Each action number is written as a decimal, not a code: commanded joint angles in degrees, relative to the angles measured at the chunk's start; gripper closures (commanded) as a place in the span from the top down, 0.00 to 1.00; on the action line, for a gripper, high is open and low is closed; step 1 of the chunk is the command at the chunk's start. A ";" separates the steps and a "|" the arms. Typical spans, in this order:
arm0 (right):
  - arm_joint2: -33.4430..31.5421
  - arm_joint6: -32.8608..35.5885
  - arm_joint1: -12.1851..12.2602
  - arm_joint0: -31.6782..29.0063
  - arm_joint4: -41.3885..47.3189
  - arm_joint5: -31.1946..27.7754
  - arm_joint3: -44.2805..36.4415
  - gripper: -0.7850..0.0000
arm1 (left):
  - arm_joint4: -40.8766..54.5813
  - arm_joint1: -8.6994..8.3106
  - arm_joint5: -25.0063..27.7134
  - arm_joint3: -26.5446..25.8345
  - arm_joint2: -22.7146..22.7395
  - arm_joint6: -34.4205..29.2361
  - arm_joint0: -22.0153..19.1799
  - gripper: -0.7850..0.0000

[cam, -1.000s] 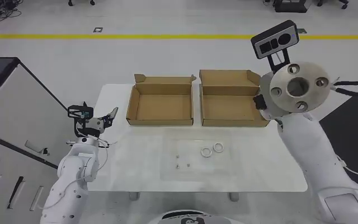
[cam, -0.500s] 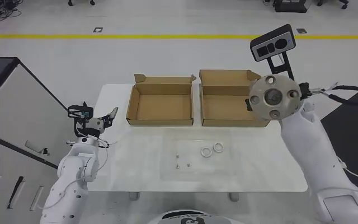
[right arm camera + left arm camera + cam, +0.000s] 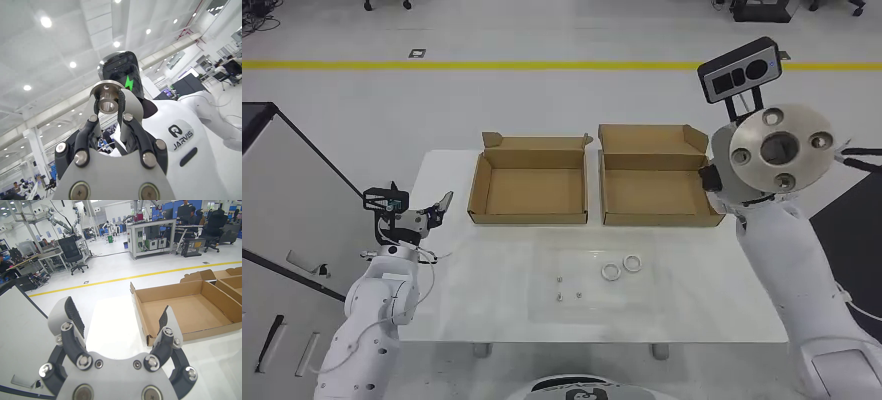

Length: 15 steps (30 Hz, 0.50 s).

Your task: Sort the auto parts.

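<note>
- one metal flange (image 3: pixel 780 150), a round disc with a centre bore and four smaller holes; the right jaws are shut on its hub (image 3: pixel 106 106) and hold it up high, off the worktop (image 3: pixel 492 290), so that from above it overlaps the right end of the right box.
- two cardboard boxes stand side by side along the far part of the worktop, flaps open: the left box (image 3: pixel 532 190) and the right box (image 3: pixel 652 190); the parts of their floors in view hold nothing.
- two white rings, one (image 3: pixel 611 272) just beside the other (image 3: pixel 632 264), lie on the worktop in front of the right box.
- three tiny parts (image 3: pixel 558 296), too small to name, lie close together near the rings, on their left.
- the left jaws stand wide apart with nothing between them, at the left edge of the worktop, pointing toward the left box (image 3: pixel 189 311).
</note>
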State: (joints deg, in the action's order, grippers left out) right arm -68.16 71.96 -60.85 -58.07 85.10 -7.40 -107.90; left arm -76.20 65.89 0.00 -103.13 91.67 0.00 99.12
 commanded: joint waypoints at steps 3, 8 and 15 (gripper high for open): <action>-0.67 0.15 -0.22 -0.09 -2.82 -0.10 -0.05 0.00 | 0.00 0.00 0.00 0.00 0.00 0.00 0.00 1.00; -0.80 0.27 -0.45 -0.32 -2.82 0.30 -0.13 0.00 | 0.00 0.00 0.00 0.00 0.00 0.00 0.00 1.00; -0.80 0.27 -0.45 -0.32 -2.82 0.30 -0.13 0.00 | 0.00 0.00 0.00 0.00 0.00 0.00 0.00 1.00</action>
State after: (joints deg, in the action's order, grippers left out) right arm -68.96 72.23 -61.30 -58.39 82.28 -7.09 -108.03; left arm -76.20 65.89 0.00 -103.13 91.67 0.00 99.12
